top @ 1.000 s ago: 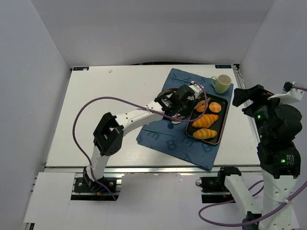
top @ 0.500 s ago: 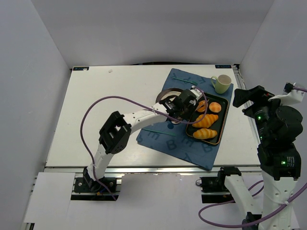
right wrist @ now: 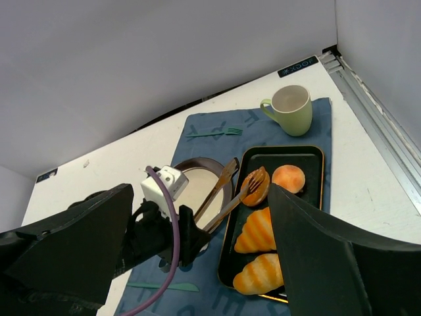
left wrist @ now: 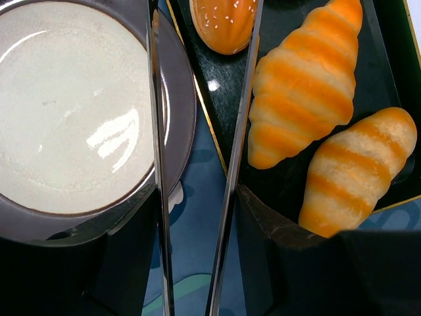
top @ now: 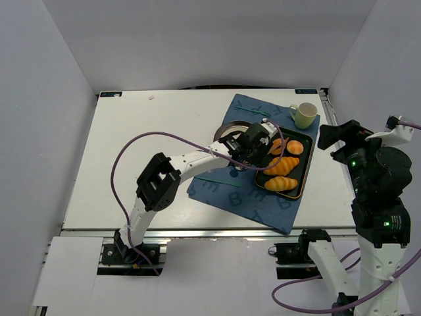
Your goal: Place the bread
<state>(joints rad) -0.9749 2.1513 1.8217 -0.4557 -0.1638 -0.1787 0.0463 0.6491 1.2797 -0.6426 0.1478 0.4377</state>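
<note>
Now that left arm covers only part of plate, less hidden versus a second ago, and barely moves over last half second, you have tongs lined up on bread. Judged pick-up stage, squeeze not yet made.
- Left gripper: clamped on tongs; blades spread, right blade touching bread, left blade apart.
- Right gripper: spread wide, empty.
- Bread: small golden-orange oval, seed-flecked, darker brown crease; at 11 o'clock corner of tray, round bun at its 3 o'clock.

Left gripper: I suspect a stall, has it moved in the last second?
Yes. The left gripper lowered toward the black rectangular tray, uncovering more of the round grey plate.
</note>
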